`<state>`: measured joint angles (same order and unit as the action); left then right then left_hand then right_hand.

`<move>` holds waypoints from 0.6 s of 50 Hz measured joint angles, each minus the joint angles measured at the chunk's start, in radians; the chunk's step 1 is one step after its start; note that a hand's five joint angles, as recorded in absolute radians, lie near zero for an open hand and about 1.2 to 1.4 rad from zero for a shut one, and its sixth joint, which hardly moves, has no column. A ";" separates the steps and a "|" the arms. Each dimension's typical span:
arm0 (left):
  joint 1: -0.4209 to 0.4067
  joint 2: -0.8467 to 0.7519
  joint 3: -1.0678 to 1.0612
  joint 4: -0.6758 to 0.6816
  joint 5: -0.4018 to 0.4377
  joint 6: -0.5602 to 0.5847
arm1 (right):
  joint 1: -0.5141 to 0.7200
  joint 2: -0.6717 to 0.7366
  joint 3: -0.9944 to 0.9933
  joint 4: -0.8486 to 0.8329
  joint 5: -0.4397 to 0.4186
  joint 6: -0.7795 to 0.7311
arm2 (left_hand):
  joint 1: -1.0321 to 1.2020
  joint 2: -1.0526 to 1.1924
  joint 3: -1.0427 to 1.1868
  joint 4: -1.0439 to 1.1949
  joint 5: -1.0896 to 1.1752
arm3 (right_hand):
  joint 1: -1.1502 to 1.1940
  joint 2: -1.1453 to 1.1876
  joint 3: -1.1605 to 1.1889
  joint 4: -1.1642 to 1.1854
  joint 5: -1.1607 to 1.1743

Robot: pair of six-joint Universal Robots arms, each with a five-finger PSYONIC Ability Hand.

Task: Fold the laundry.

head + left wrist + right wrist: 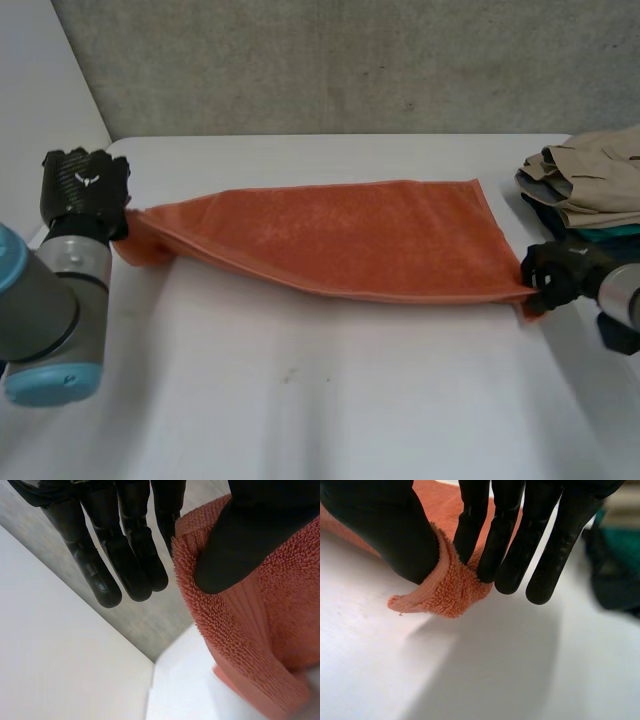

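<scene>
An orange towel (350, 235), folded along its length, stretches across the white table (320, 400) between my two hands. My left hand (85, 190) holds the towel's left end well above the table. In the left wrist view its thumb (235, 545) presses on the towel (270, 625) while the other fingers (130, 555) stand straight beside the cloth. My right hand (555, 272) is at the towel's near right corner. There the thumb (395, 525) and a finger pinch that corner (450, 587) just above the table.
A pile of beige, dark and teal clothes (590, 175) lies at the table's back right, just behind my right hand, and appears beside that hand (615, 565) in its wrist view. A grey wall (350, 60) rises behind the table.
</scene>
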<state>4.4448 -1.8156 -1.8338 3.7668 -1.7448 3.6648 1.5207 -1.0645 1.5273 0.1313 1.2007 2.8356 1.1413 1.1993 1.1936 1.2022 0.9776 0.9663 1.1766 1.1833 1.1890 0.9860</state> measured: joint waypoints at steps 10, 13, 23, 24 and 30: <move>0.013 0.173 -0.112 -0.332 0.041 0.045 | -0.072 -0.277 0.123 0.121 -0.008 -0.498 | 0.000 0.000 0.000 0.000 0.000 | 0.000 0.000 0.000 0.000 0.002; 0.016 0.260 -0.179 -0.532 0.059 0.134 | -0.123 -0.383 0.181 0.255 0.001 -0.770 | 0.000 0.000 0.000 0.000 0.000 | 0.000 0.000 0.000 0.000 0.003; 0.045 0.403 -0.267 -0.669 0.120 0.257 | -0.194 -0.447 0.233 0.412 -0.004 -1.039 | 0.000 0.000 0.000 0.000 0.000 | 0.000 0.000 0.000 0.001 0.003; 0.049 0.390 -0.254 -0.618 0.140 0.235 | -0.158 -0.394 0.214 0.367 0.002 -1.006 | 0.000 0.000 0.000 0.000 0.000 | 0.000 0.000 0.000 0.001 0.003; 0.043 0.206 -0.136 -0.420 0.141 0.127 | 0.002 -0.197 0.085 0.162 0.103 -0.862 | 0.000 0.000 0.000 0.000 0.000 | 0.000 0.000 0.000 0.002 0.010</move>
<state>4.4874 -1.6093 -1.9697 3.3470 -1.6037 3.7919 1.5226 -1.2615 1.6119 0.2934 1.3035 1.9736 1.1413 1.1993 1.1936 1.2024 0.9776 0.9664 1.1766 1.1833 1.1910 0.9958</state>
